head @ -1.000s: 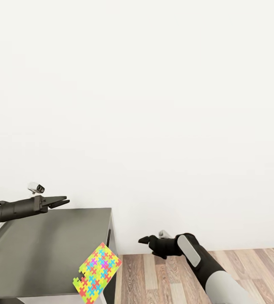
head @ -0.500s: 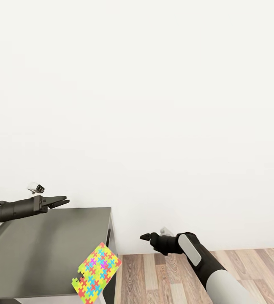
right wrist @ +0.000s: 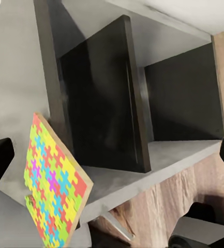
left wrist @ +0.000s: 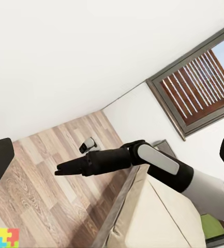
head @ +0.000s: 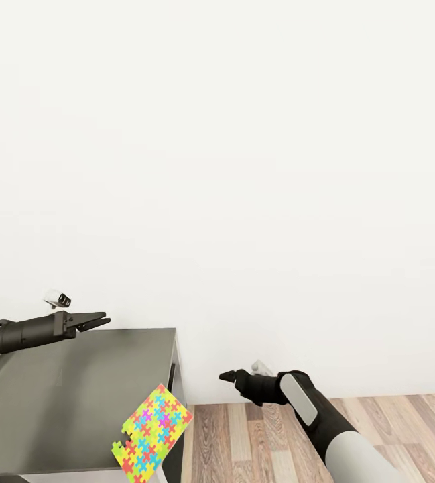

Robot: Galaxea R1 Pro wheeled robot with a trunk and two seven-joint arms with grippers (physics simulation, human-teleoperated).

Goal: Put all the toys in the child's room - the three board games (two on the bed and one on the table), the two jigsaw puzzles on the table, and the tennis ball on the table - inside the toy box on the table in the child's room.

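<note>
One jigsaw puzzle [head: 153, 433], a bright mosaic sheet, lies tilted at the near right corner of the table [head: 63, 396] and hangs over its edge. The right wrist view shows the same puzzle [right wrist: 52, 186] tipping off beside the table's dark side panel [right wrist: 101, 129]. My left gripper [head: 95, 320] hovers open over the table's far side, empty. My right gripper [head: 227, 376] is open and empty over the floor, right of the table and beyond the puzzle. The toy box, board games and tennis ball are out of view.
A white wall rises right behind the table. Wood plank floor [head: 378, 422] spreads to the right. In the left wrist view the beige bed [left wrist: 158, 217] and a dark-framed window [left wrist: 205, 82] appear behind my right arm [left wrist: 158, 165].
The puzzle has slipped a little further down over the table's edge. My right gripper has risen slightly. The left arm has stayed put.
</note>
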